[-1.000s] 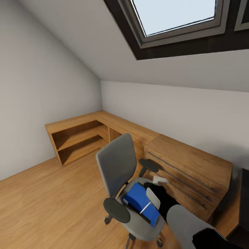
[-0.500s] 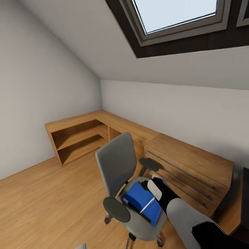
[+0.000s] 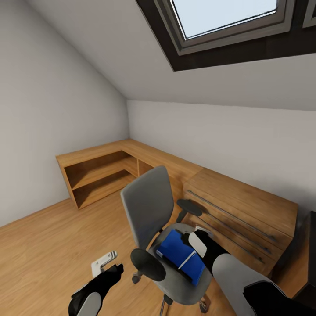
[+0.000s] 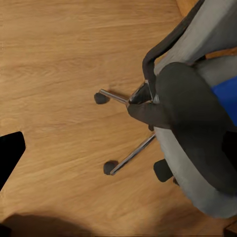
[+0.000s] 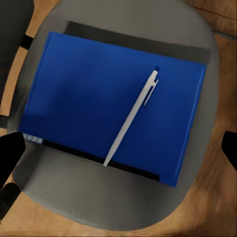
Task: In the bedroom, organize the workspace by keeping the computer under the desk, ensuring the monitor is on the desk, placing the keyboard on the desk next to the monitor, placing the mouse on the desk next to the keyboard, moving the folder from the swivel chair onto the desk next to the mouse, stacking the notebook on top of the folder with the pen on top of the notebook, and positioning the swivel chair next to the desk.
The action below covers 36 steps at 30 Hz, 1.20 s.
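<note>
My right gripper (image 3: 198, 231) hangs directly over the seat of the swivel chair (image 3: 151, 210); in the right wrist view its 2 dark fingertips (image 5: 10, 153) sit at the far left and far right edges of the frame, spread wide, with nothing between them. Below that gap lies the pen (image 5: 132, 117), resting on the folder (image 5: 89, 103), its long axis running diagonally from upper right to lower left of that frame, so it lies slantwise to the line between my fingers. The folder lies flat on the grey seat, centre frame, its black spine edge toward the lower side. My left gripper (image 3: 105, 262), lower left of the head view, hovers over the floor (image 3: 48, 245) beside the chair's armrest (image 4: 197, 126), well apart from the pen; I cannot tell how far it is open. Judgement: the right arm is the nearer one, and a wrist rotation looks necessary before closing on the pen.
</note>
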{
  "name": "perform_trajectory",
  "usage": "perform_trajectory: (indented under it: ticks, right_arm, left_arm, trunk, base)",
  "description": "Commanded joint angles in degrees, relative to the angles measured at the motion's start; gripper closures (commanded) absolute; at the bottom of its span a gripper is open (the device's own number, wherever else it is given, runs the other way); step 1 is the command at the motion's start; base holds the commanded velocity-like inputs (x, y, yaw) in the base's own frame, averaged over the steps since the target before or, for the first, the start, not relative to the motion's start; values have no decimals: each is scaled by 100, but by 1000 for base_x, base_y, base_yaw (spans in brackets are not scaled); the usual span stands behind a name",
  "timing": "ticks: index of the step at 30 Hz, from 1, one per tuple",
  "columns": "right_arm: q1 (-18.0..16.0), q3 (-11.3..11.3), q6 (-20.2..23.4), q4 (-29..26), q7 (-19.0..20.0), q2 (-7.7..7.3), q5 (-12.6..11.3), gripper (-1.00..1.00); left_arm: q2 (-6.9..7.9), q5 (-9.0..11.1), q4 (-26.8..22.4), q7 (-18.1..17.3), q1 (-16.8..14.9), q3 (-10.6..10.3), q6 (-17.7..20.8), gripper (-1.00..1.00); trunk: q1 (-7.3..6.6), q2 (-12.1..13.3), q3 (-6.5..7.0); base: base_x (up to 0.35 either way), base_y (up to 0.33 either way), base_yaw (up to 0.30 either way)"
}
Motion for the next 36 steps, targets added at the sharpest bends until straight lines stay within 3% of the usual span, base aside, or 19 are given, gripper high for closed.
perform_trajectory:
  ticks: [1, 8, 12, 31, 36]
  right_arm:
    - [-4, 50, 28, 16, -42, -6, -41, -100]
    - [-4, 21, -154, 277, -76, -5, -107, -100]
    - [-4, 19, -223, 441, -81, 2, -137, -100]
    - [-4, 31, -502, 480, -83, -4, -133, -100]
    - [-4, 56, -747, 481, -97, 4, -105, -100]
  left_arm:
    - [6, 40, 15, 57, -6, -9, 12, -100]
    - [242, 47, 84, 85, -6, -14, -412, -100]
    - [305, -4, -10, 83, -3, -54, -615, -100]
    - [335, -88, -100, 82, 3, -83, -693, -100]
    - [335, -88, -100, 82, 3, -81, -693, -100]
  trunk:
    - [23, -47, -26]
    - [177, -328, -151]
    - [265, -488, -223]
    - [682, -1250, -564]
    - [792, -1451, -654]
  base:
    - [0, 0, 0]
    - [0, 0, 0]
    - [0, 0, 0]
    - [0, 0, 0]
    - [0, 0, 0]
